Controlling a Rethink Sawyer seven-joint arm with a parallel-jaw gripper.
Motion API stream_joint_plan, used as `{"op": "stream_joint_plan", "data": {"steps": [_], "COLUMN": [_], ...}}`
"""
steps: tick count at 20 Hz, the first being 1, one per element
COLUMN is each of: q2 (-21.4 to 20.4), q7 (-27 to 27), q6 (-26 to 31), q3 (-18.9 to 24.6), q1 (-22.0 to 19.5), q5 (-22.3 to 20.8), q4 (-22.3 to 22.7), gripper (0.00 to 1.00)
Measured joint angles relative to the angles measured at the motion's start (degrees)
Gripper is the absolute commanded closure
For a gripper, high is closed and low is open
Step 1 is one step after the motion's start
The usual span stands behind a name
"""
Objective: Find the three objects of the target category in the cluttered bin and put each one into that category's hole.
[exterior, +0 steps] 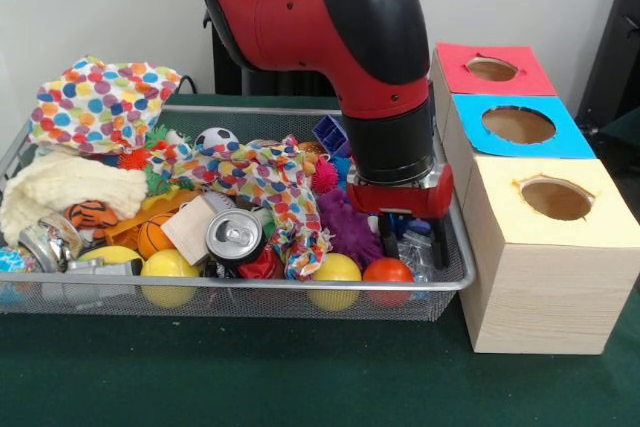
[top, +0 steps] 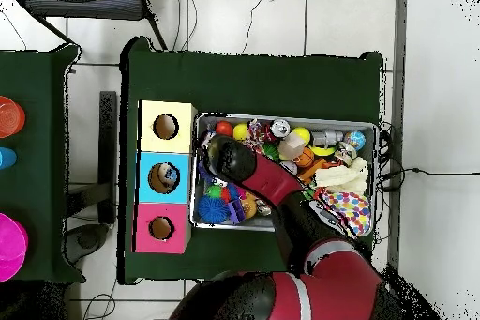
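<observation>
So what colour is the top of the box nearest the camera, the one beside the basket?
Pale yellow top, with a round hole; the front view shows it best.

The table (exterior: 250, 377) is covered with dark green cloth and fills the lower part of the front view. A wire mesh bin (exterior: 250, 297) rests directly on it at left and centre. Three wooden boxes stand on the cloth along the right side, touching one another in a row: yellow-topped (exterior: 550, 247) nearest, blue-topped (exterior: 515, 127) behind it, red-topped (exterior: 490, 69) farthest. Each top has one round hole.
</observation>
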Motion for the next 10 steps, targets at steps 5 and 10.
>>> {"op": "stream_joint_plan", "data": {"steps": [5, 10], "q2": [0.0, 0.0], "q7": [0.2, 0.2], "q6": [-0.2, 0.8], "q3": [-1.9, -6.7], "q1": [1.8, 6.4], "q5": [0.8, 2.0], "q4": [-0.1, -1.5], "gripper": [0.00, 0.00]}}
